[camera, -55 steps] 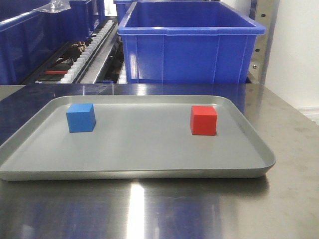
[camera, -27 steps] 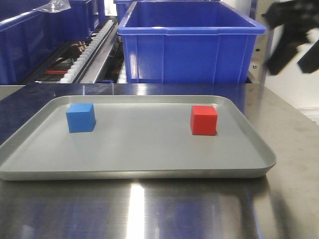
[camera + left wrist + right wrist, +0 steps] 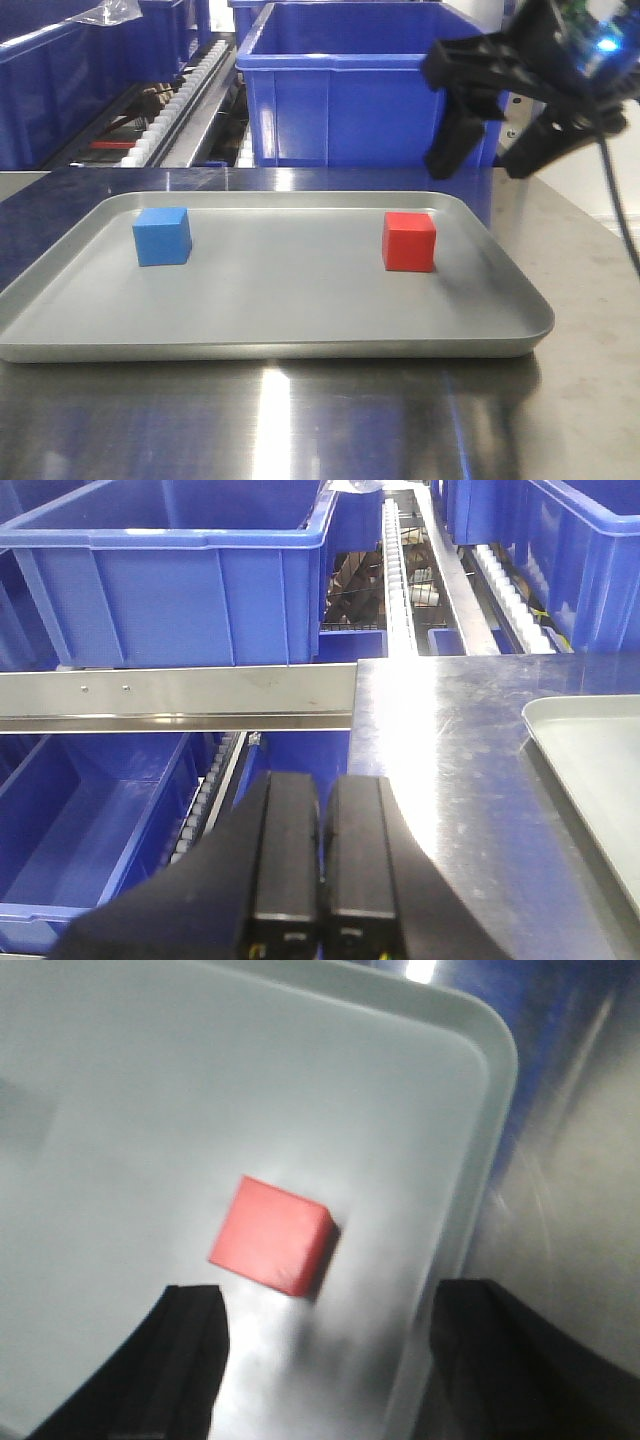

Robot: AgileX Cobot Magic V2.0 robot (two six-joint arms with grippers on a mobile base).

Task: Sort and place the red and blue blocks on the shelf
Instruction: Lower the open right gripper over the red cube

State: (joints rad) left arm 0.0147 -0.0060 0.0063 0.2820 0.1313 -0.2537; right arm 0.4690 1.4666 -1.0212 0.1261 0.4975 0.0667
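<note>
Blue block (image 3: 162,236) and red block (image 3: 409,241) on the tray (image 3: 300,348), untouched.
Shows left claw (image 3: 322,785) clenched tight, empty, near the desk (image 3: 440,750) edge and shelf (image 3: 180,695) rail; blue block at tray's left, red block at right; right claw (image 3: 480,165) released, spread wide, hovering above the tray's right end near the red block, touching nothing.

Bright overhead glare streaks the counter (image 3: 270,420) below the right pincer (image 3: 481,167), whose own wrist view is motion-blurred
</note>
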